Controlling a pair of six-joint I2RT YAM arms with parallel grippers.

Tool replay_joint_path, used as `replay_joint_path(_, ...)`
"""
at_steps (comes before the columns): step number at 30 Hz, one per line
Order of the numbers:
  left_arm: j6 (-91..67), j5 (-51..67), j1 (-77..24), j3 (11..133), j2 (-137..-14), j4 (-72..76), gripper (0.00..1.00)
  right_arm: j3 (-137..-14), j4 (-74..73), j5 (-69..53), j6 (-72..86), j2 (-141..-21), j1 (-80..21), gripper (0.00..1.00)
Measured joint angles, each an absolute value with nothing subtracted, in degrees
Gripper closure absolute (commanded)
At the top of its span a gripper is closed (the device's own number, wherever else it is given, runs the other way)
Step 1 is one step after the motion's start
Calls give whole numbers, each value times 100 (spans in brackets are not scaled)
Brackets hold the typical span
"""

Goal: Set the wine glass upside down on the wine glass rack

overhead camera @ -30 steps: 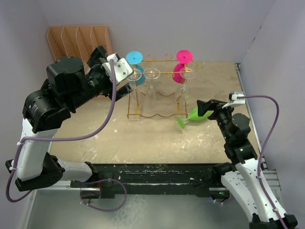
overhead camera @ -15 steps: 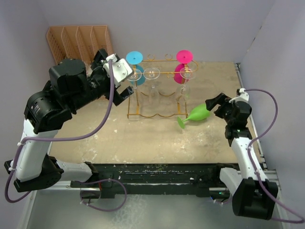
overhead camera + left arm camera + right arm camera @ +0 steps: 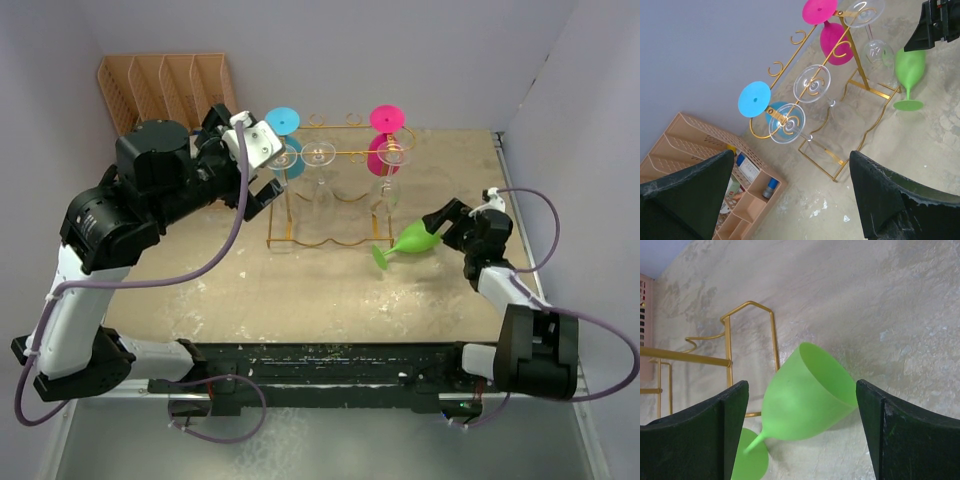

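wine glass (image 3: pixel 418 240), translucent green, lies on its side on the tabletop (image 3: pixel 300 290), right of centre in the top view, and is not on the rack.

at the upper left of that view a peach slotted file organizer (image 3: pixel 165 85) stands against the back wall; the left wrist view shows small items in its slots. just right of it the left gripper (image 3: pixel 248 152) hangs above the tabletop beside the left end of the wine glass rack (image 3: pixel 340 152). its jaws are wide apart with nothing between them.

the rack, thin golden wire with a looped top rail and a wavy base, stands at upper centre. glasses hang from its rail bowl down: a blue glass (image 3: pixel 284 121) at the left end, clear glasses (image 3: pixel 318 153) along the middle and right, and a pink glass (image 3: pixel 386 117) at the right end.

the green glass has its foot just beside the lower right corner of the rack's base. its stem runs up and to the right, and its open mouth faces the right side of the frame. the right gripper (image 3: pixel 452 225) sits low at that mouth end, jaws apart, one on each side of the bowl. in the right wrist view a gap shows between the bowl and the jaw at frame left; whether the other jaw touches the rim i cannot tell.
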State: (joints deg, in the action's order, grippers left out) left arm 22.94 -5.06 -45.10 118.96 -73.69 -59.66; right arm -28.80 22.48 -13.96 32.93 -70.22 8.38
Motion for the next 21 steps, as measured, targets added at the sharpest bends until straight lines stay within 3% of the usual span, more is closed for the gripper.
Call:
replay_joint_path(7, 2158, -336, -4209, 11848, -7485, -5961, 1, -2877, 3122, -2056, 3481, -7953, 1035, 31)
replay_joint_path(10, 2137, -248, -4115, 11848, -7522, -5961, 1, -2838, 3439, -2296, 3594, -8206, 1138, 44)
replay_joint_path(16, 2047, -62, -3988, 11826, -7542, -5959, 1, -2762, 3968, -2714, 3787, -8374, 1175, 78)
replay_joint_path(21, 2008, 34, -3909, 11804, -7544, -5961, 1, -2762, 4202, -3009, 3905, -8565, 1181, 92)
